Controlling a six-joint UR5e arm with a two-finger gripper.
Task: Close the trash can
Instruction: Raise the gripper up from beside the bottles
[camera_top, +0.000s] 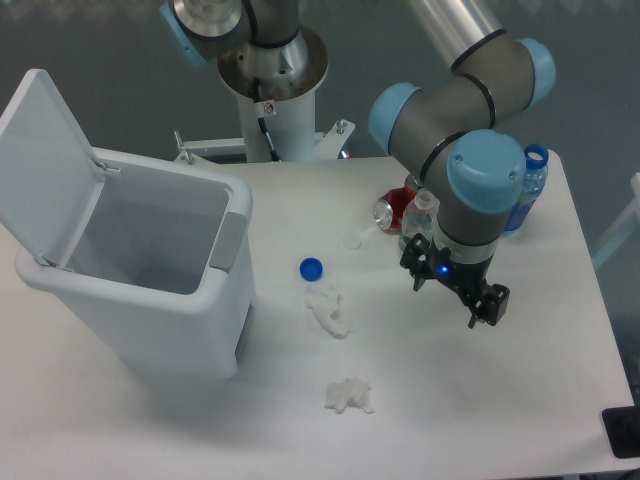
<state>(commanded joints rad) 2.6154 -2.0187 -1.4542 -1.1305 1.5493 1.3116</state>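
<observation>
Looks like it hasn't really started: the trash can (150, 290) sits on the left of the tabletop (480, 390) with its lid (45, 165) flipped up, the gripper (457, 287) hangs well off to the right, its jaws apart, so next it needs to swing over behind that lid and push it down.

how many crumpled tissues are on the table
2: one crumpled tissue just below the blue cap, the other nearer the table's front edge. More might be hidden inside the trash can.
</observation>
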